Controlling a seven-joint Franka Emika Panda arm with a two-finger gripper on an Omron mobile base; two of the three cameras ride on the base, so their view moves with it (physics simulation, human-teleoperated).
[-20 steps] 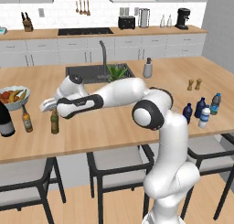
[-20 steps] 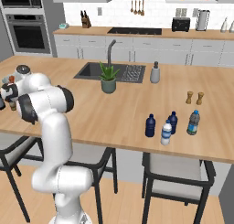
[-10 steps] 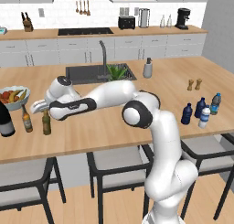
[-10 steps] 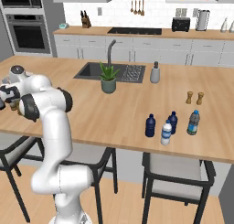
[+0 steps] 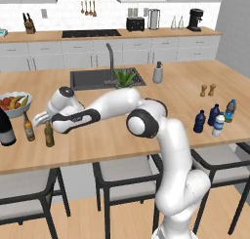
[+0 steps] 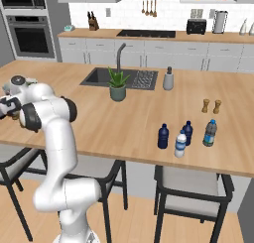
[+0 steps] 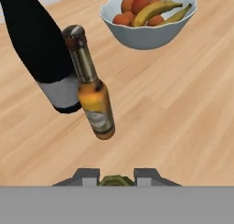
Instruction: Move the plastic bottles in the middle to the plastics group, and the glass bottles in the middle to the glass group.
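Claw (image 7: pixel 116 178) clamped on the cap of the olive-green beer bottle (image 5: pixel 49 134), which I see standing upright near the counter's (image 5: pixel 185 94) left end, close to the front edge. Just beside it stands the amber bottle (image 5: pixel 29 128), with the dark wine bottle (image 5: pixel 6 129) next along toward the left end. My hand camera shows the fruit bowl (image 7: pixel 151 33) behind both. Down at the counter's right end, I see four small plastic bottles gathered near the front edge: two dark blue bottles (image 5: pixel 198 121), the clear blue-capped bottle (image 5: pixel 218 126) and the light blue bottle (image 5: pixel 230 111). Pepper shakers (image 5: pixel 207 90) stand behind them.
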